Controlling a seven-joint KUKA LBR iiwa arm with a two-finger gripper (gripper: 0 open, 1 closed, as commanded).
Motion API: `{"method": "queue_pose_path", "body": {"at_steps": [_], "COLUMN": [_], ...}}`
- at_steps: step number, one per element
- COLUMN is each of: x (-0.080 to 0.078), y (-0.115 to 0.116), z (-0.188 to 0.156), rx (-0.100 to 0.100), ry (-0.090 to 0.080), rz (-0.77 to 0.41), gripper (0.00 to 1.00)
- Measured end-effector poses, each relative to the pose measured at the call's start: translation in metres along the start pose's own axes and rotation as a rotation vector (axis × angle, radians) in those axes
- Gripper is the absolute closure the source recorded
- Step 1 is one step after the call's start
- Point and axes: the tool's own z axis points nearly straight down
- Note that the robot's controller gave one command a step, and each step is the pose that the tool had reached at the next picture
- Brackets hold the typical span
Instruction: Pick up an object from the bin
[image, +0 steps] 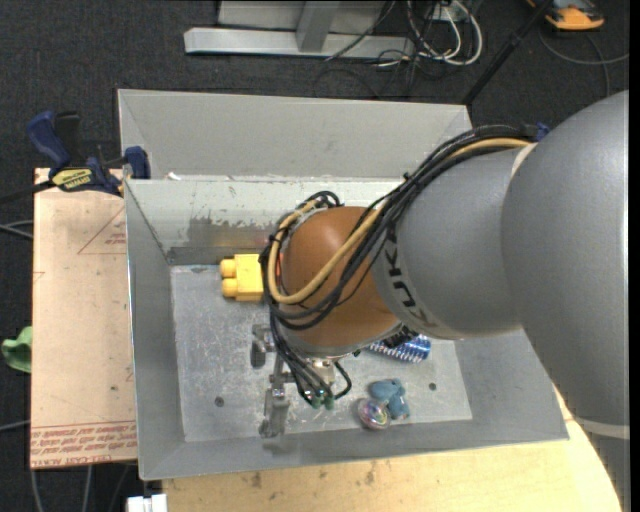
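Grey metal bin (200, 340), gripper (273, 405) low over bare floor, opening impossible to tell; yellow block (242, 278) beyond it, small blue toy (388, 397) near it, arm side; "KU" legible on arm (450, 250).

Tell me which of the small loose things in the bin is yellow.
The blocky yellow plastic brick, toward the left rear. The ribbed dark blue piece and the pale blue lump, further right, are both blue.

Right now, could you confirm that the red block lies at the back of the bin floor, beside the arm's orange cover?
Not quite: the block is yellow, not red. The camera view shows it at the back of the bin floor, beside the arm's orange cover.
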Motion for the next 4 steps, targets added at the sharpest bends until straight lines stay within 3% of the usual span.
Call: {"method": "queue_pose_path", "body": {"at_steps": [1, 2, 3, 4], "x": [-0.084, -0.122, -0.120, -0.117], "y": [-0.047, -0.127, -0.121, -0.101], "z": [0.020, 0.048, 0.048, -0.047], "rx": [0.001, 0.003, -0.001, -0.001], "ry": [-0.013, -0.011, -0.009, -0.018], "rz": [-0.132, -0.125, -0.131, -0.154], "gripper": [0.00, 0.00, 1.00, 1.00]}}
